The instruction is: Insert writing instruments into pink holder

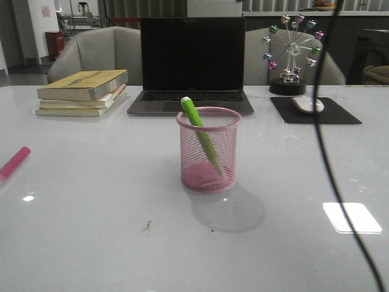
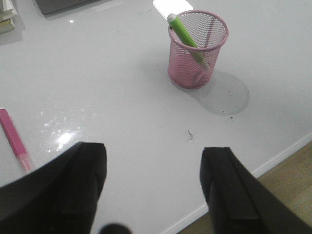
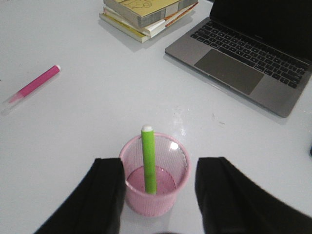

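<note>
Neither pincer shows in the front view. There the pink cup point(image 1: 208, 149) stands upright mid-surface point(image 1: 91, 219), its wire mesh open enough to see the green marker point(image 1: 200, 135) slanting inside, foot on the solid base, white cap leaning on the rim toward the left. The pink marker point(image 1: 14, 162) lies flat at the far left edge, well apart from the cup, so half the job is left. Behind sit a stack of books point(image 1: 82, 92), a dark laptop point(image 1: 191, 68), a mouse point(image 1: 307, 104) on its black pad, and a wheel ornament point(image 1: 292, 53) with shiny balls.

From my left wrist, my left pincer point(image 2: 153, 187) is spread wide and empty, its blunt black fingers point(image 2: 229, 187) over glossy white surface near the front edge. The pink marker lies just beside one finger, so I judge this arm should fetch it.

From my right wrist, my right pincer point(image 3: 158, 195) is also spread and empty, hanging above the cup with a finger on either side of it in this view. That fits a drop already made; the smooth, thick green marker rests loosely against the rim.
</note>
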Motion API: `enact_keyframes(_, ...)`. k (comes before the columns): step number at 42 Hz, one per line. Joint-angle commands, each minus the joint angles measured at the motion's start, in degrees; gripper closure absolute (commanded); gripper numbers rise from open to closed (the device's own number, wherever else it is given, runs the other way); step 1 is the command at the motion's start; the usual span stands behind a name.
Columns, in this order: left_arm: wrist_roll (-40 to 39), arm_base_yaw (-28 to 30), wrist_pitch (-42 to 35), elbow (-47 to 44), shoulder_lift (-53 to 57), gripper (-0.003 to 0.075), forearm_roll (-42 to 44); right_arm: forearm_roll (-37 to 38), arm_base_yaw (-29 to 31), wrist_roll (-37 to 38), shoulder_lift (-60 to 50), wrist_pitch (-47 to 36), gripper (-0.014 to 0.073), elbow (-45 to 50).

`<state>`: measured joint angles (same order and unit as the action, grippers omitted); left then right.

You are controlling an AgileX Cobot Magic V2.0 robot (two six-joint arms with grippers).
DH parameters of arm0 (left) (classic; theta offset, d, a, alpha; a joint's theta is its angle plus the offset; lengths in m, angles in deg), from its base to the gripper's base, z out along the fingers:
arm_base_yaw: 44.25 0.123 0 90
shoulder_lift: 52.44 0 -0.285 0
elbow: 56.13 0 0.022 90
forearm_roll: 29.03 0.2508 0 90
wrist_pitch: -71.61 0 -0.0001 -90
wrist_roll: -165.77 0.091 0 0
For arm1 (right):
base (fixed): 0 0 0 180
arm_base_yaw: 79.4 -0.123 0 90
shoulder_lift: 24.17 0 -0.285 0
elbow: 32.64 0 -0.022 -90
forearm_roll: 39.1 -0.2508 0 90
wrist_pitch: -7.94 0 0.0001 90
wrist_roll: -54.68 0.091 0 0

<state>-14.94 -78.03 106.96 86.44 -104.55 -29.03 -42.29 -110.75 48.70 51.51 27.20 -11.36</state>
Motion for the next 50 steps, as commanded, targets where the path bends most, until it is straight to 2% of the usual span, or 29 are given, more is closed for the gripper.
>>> enact_keyframes(1, 0.24, -0.31, -4.42, 1.76, -0.06, 0.0243, -0.41, 0.16, 0.17, -0.65, -6.72, 5.0, 0.0142, -2.17)
enact_keyframes(6, 0.24, -0.31, -4.42, 1.76, -0.06, 0.0243, -0.41, 0.09, 0.17, 0.15, -11.62, 13.97, 0.0142, -1.64)
enact_keyframes(11, 0.24, -0.31, -4.42, 1.76, -0.06, 0.0243, -0.41, 0.09, 0.17, 1.48, -17.34, 18.32, 0.0147, 1.75)
enact_keyframes(19, 0.24, -0.31, -4.42, 1.76, -0.06, 0.0243, -0.41, 0.09, 0.17, 1.59, -26.8, 20.37, 0.0147, 9.51)
enact_keyframes(30, 0.24, -0.31, -5.04, 1.76, -0.06, 0.0243, -0.41, 0.09, 0.17, 1.59, -37.19, 21.7, 0.0147, 15.39)
enact_keyframes(41, 0.24, -0.31, -6.12, 1.76, -0.06, 0.0243, -0.41, 0.09, 0.17, 1.59, -39.32, 22.36, 0.0147, 16.6)
enact_keyframes(50, 0.24, -0.31, -10.0, 1.76, -0.24, 0.0243, -0.79, 0.09, 0.17, 1.59, -39.32, 22.36, 0.0147, 16.6)
